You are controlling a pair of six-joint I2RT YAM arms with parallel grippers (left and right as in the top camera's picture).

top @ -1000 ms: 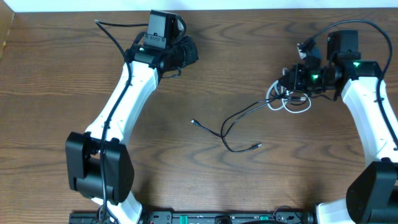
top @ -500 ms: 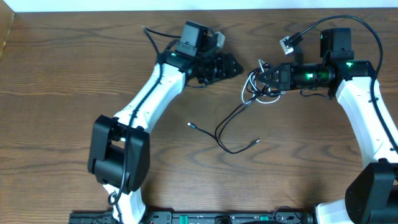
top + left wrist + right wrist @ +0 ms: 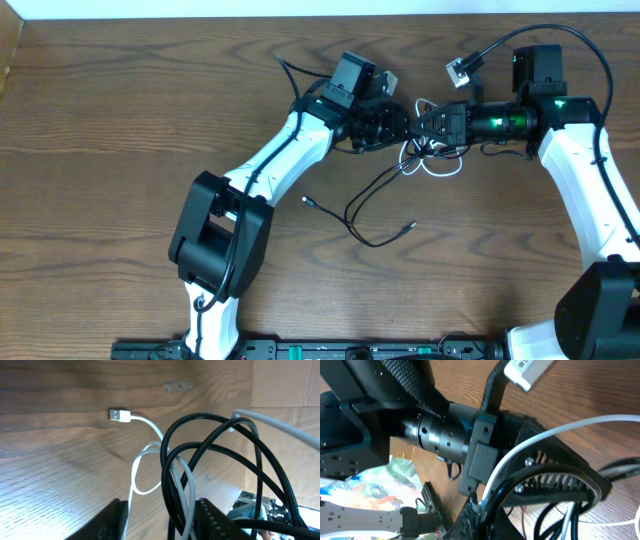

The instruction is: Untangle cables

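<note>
Loops of thin black cable (image 3: 197,416) and thin white USB cable (image 3: 145,421) run between the left jaws, which are part spread and pinching nothing I can see. The right jaws are pressed together on the same bundle, near the wooden surface's (image 3: 120,150) far edge. My left arm (image 3: 290,150) has swung in from the far-left corner, but I judge its jaws must close on the bundle before pulling apart can start.

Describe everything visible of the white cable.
The white cable is thin, smooth and plastic-looking, ending in a flat white USB plug hanging above the wooden table. From the plug it curves into a loose loop tangled through the black cable loops, passing between the open fingers of the left gripper. Another stretch arcs into the shut right gripper, pinched alongside the black cable. Its other end is hidden.
</note>
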